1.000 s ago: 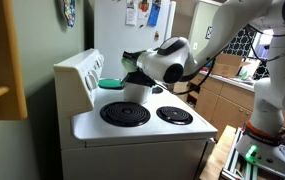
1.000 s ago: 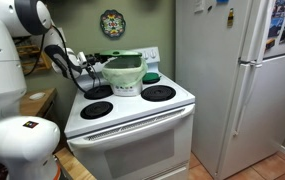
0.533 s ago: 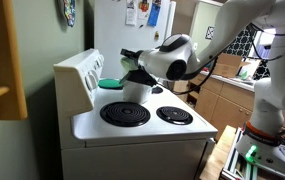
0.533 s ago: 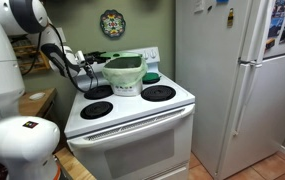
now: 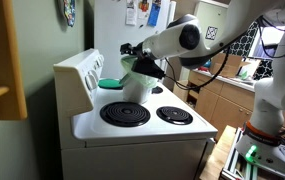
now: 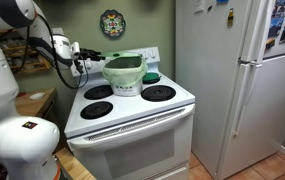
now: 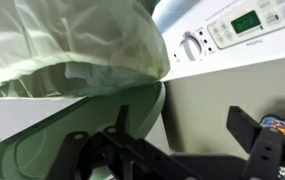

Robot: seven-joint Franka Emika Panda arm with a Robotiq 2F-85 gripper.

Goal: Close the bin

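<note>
Bin (image 6: 124, 75) is sitting at the back of the white stove (image 6: 132, 112), right by the control panel (image 7: 237, 35), with a teal dish (image 6: 152, 77) just beside it. Its light-green lid (image 7: 52, 150) isn't down: in the wrist view it angles away from the rim, and a plastic liner (image 7: 72, 45) is bunched inside. The gripper (image 7: 180, 128) is right at the lid, fingers (image 7: 257, 145) spread wide, not clamping anything as far as I can tell.

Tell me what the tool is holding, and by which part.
Nothing: the tool is open, and the green lid lies unclamped just ahead of it.
</note>
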